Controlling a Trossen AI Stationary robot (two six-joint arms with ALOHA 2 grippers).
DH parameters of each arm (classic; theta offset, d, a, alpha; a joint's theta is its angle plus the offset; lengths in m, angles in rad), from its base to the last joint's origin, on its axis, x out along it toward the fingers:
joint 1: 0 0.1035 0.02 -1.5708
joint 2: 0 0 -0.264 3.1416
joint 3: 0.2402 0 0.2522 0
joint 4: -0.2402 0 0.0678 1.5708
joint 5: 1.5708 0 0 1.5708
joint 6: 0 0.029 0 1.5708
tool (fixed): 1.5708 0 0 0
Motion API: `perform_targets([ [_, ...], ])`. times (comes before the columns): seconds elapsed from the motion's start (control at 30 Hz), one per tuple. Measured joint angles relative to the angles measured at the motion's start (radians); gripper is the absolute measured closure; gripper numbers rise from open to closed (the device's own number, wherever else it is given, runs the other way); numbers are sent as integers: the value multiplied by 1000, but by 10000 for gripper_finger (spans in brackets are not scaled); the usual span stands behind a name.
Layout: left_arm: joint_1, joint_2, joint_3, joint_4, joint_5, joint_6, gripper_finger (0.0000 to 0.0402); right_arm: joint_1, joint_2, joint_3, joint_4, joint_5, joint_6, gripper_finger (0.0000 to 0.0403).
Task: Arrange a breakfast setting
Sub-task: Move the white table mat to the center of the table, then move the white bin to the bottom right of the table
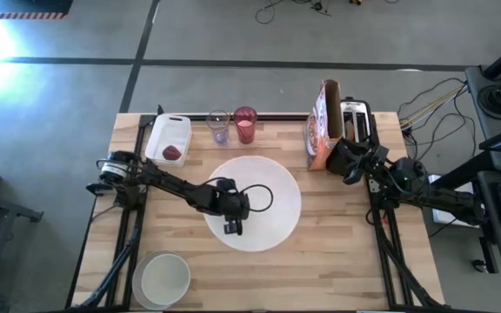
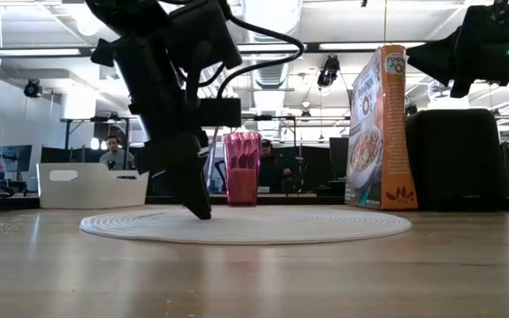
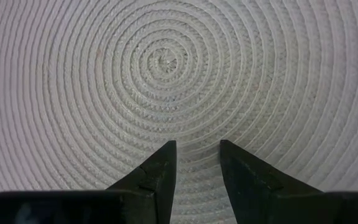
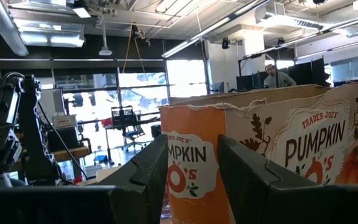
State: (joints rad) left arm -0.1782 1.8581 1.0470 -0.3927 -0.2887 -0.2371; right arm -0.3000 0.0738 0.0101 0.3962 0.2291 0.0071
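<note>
The round white ribbed placemat (image 1: 259, 196) lies flat at the table's middle. My left gripper (image 1: 233, 228) is open and points down over the mat's near-left part; it also shows in the left wrist view (image 3: 196, 146). The small white bowl (image 1: 161, 278) stands at the near left. The pink-red tumbler (image 1: 245, 124) stands at the far edge. The small red fruit (image 1: 172, 152) lies in the white tub (image 1: 168, 139). My right gripper (image 4: 191, 146) is open in the air, right of an orange cereal box (image 1: 320, 126). Plate and spoon are out of view. My left gripper comes from above, pointing down, with one fingertip (image 2: 203, 212) at the level of the placemat's surface (image 3: 194, 180). The fingers are apart with bare mat between them. I cannot tell whether the tips touch the mat.
A clear glass (image 1: 218, 126) stands left of the tumbler. The black-and-silver toaster (image 1: 355, 120) stands at the far right beside the upright cereal box (image 2: 380, 128). Bare wood lies along the table's near edge, right of the bowl.
</note>
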Motion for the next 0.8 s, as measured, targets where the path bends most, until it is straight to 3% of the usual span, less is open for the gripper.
perform_targets([
  [0.8,-10,0,3,119,64,68,292,0,0,0,0,0,0,275],
])
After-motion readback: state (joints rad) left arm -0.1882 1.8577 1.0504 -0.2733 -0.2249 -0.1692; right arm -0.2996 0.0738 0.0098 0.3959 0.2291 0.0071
